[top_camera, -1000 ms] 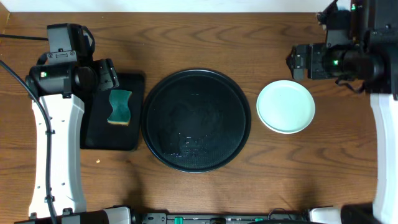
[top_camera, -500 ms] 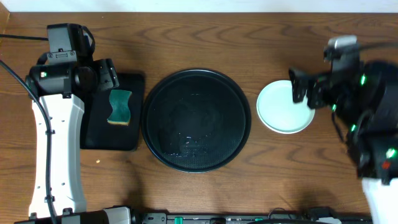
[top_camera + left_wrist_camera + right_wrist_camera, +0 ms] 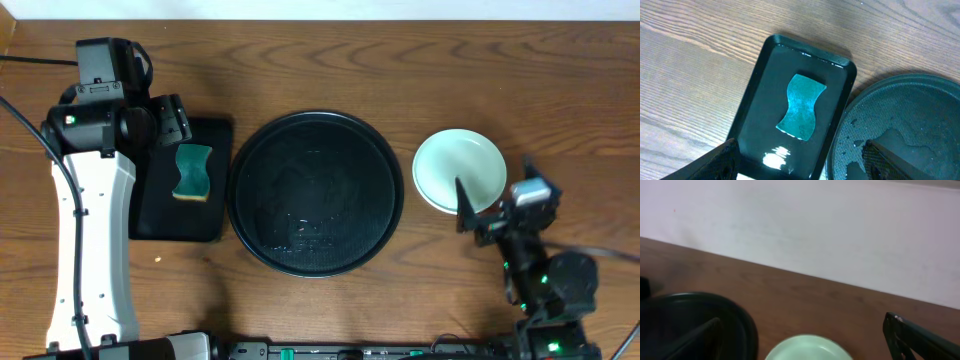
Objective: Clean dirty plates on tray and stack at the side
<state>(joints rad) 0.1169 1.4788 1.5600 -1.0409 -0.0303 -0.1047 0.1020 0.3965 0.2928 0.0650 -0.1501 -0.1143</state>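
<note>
Now, overhead: the left arm point(image 3: 95, 200) lies along the table's point(image 3: 330, 60) 9 o'clock side, its head over the rectangular tray point(image 3: 180, 215) and sponge point(image 3: 193, 171). The round tray point(image 3: 316, 192) sits centre, with the mint plate point(image 3: 459, 171) at its 3 o'clock and the right pincer point(image 3: 495, 200) at the plate's 5 o'clock. Left wrist: the left pincer point(image 3: 801, 144) is spread above the sponge. Right wrist: fingers wide apart, plate just ahead.

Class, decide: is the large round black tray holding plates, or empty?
Empty of plates. The tray shows only bare wet surface; the mint plate sits on the table beside it.
</note>
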